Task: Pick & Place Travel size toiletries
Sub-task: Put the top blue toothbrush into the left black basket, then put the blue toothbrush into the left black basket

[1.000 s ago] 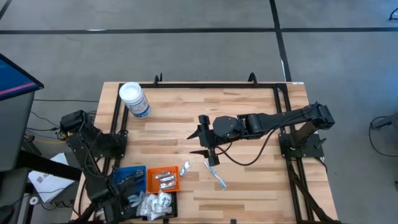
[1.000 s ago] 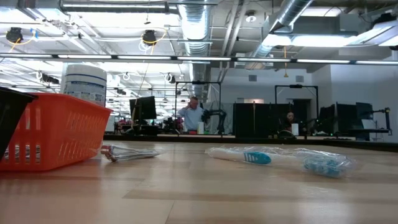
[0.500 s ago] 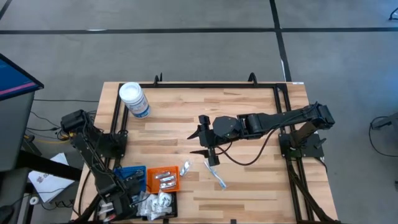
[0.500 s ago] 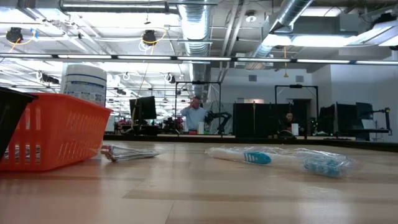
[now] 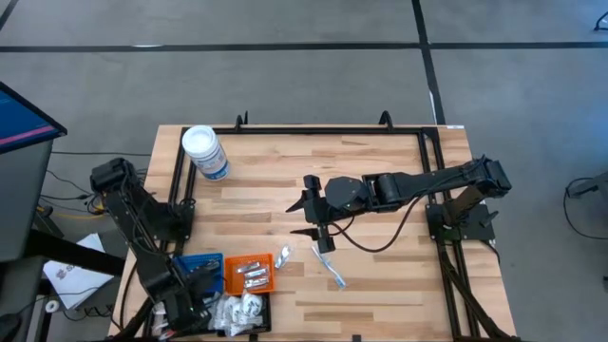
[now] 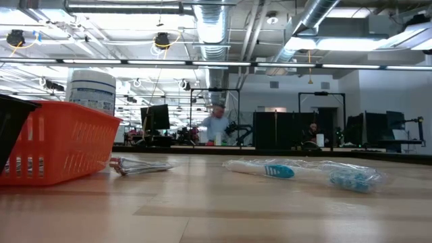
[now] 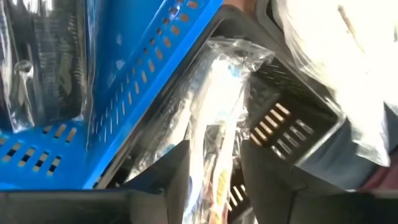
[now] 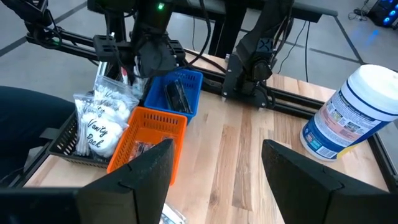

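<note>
Wooden table [image 5: 380,180], trays at my left corner. My left gripper [image 7: 214,180] over black tray [image 7: 292,124], fingers part spread, wrapped toothbrush [image 7: 211,124] between them. Might snag on blue tray [image 7: 124,93] rim, fall outside. My right gripper [image 5: 312,217] waits spread, mid-table, above another wrapped toothbrush [image 5: 330,267].

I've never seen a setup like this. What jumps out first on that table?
Four small trays, one blue, one orange and two black, crowd the table's near left corner, where the left gripper hovers over wrapped packets. A big white-lidded jar stands alone at the far left. Mid-table, the right gripper waits, fingers apart, beside a wrapped blue toothbrush.
</note>
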